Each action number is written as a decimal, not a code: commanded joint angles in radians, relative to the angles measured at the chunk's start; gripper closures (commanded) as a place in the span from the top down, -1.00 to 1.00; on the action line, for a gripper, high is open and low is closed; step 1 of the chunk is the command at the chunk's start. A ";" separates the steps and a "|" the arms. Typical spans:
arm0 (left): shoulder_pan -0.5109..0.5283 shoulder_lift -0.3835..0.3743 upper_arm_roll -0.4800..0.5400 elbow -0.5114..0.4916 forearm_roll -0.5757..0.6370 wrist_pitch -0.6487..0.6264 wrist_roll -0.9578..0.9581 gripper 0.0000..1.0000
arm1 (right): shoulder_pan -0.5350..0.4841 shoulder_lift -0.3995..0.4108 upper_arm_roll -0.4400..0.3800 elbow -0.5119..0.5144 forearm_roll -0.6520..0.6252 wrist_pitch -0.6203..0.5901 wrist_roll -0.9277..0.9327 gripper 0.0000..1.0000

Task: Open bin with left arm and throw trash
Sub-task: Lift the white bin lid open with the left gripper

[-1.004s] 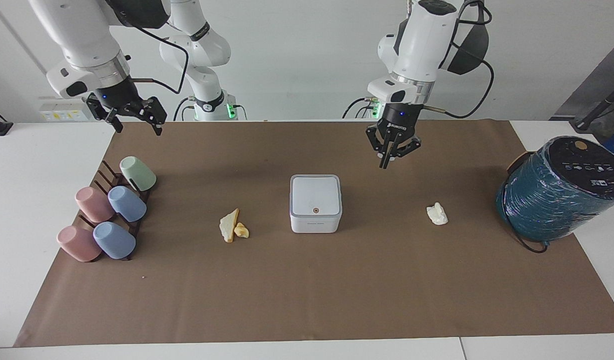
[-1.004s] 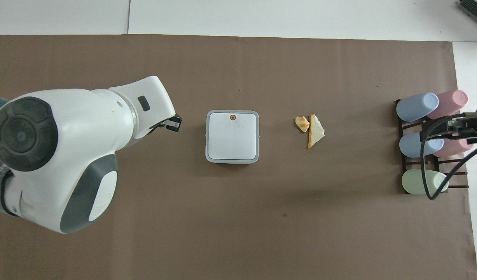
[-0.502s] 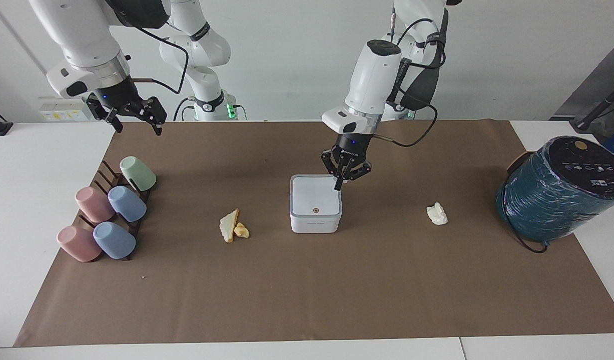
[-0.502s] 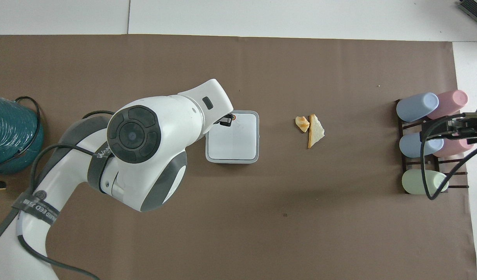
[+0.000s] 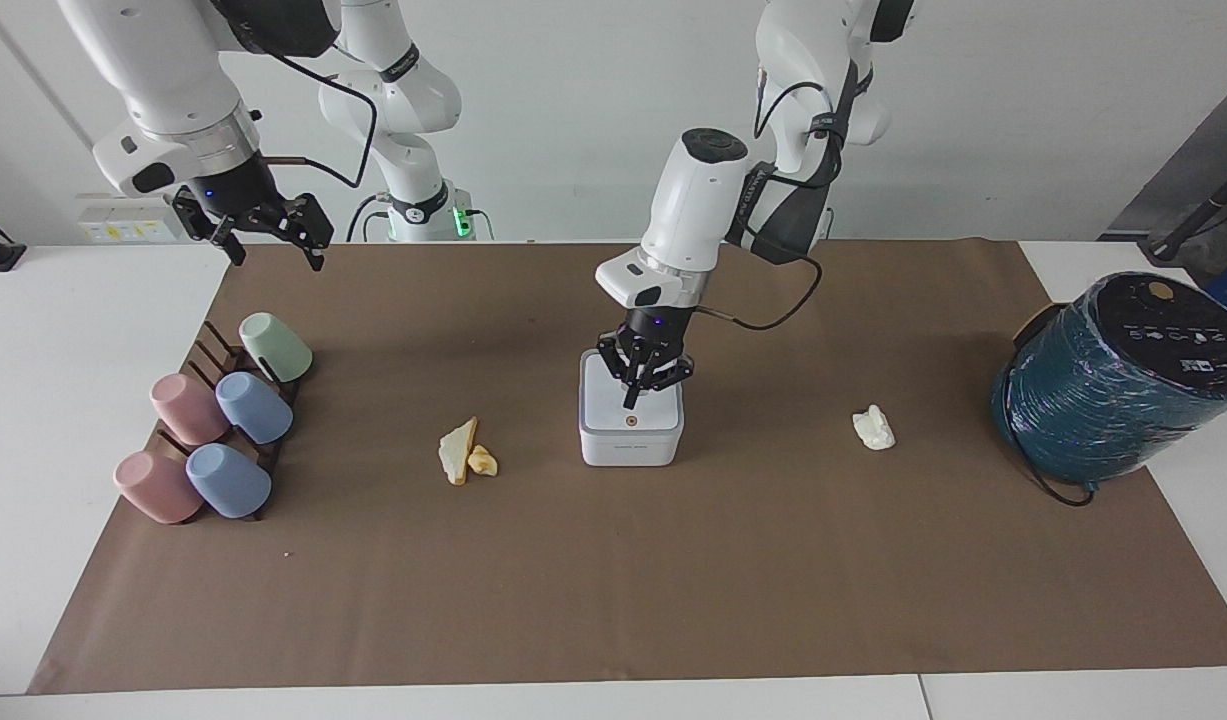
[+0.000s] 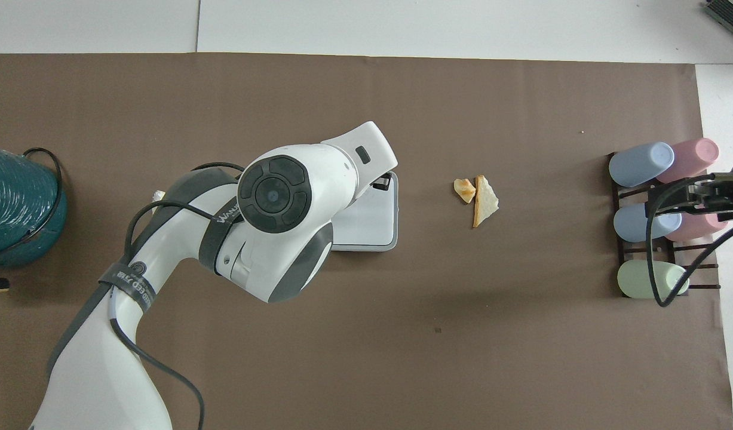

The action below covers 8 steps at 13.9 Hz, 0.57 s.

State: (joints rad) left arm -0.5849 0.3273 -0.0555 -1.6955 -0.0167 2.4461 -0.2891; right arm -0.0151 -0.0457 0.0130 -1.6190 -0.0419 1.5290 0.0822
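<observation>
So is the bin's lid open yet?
Not yet: the lid lies flat on the bin in the facing view. The left gripper is directly over it, fingertips just above the brown button.

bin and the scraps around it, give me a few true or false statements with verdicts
1. The bin's lid is shut. True.
2. The left claw is over the bin's lid. True.
3. The white wad lies in the bin. False: it lies on the brown mat, toward the left arm's end.
4. The bread wedge and the yellow lump lie side by side. True.
5. The right claw holds the yellow lump. False: it waits above the mat's edge near the cups, holding nothing.
</observation>
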 commanded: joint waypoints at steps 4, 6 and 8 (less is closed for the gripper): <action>-0.007 0.038 0.020 -0.012 0.049 0.022 -0.024 -0.97 | -0.006 -0.014 0.004 -0.007 -0.003 0.005 -0.022 1.00; -0.007 0.029 0.020 -0.044 0.050 0.025 -0.024 -0.97 | -0.006 -0.014 0.004 -0.007 -0.003 0.005 -0.022 1.00; -0.016 0.013 0.020 -0.085 0.050 0.027 -0.025 -0.97 | -0.006 -0.014 0.004 -0.007 -0.003 0.005 -0.022 1.00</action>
State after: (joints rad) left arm -0.5850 0.3702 -0.0455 -1.7239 0.0106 2.4630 -0.2898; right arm -0.0151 -0.0457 0.0130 -1.6190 -0.0419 1.5290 0.0822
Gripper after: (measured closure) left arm 0.982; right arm 0.000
